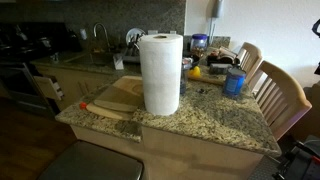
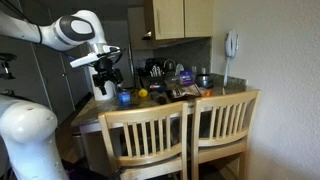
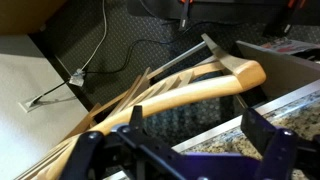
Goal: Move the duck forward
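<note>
The duck (image 1: 195, 72) is a small yellow toy on the granite counter (image 1: 200, 125), to the right of the paper towel roll. It also shows in an exterior view (image 2: 142, 93), next to the blue cup. My gripper (image 2: 108, 76) hangs past the counter's edge, on the chair side, to the left of the duck and higher, not touching it. In the wrist view my gripper (image 3: 180, 150) is open and empty, with a chair's top rail between its fingers. The duck is not in the wrist view.
A tall white paper towel roll (image 1: 160, 72) stands mid-counter. A blue cup (image 1: 234, 82) (image 2: 124, 98) and cluttered items sit near the duck. A cutting board (image 1: 110, 100) lies at the left. Wooden chairs (image 1: 280, 95) (image 2: 180, 130) (image 3: 190, 85) stand along the counter.
</note>
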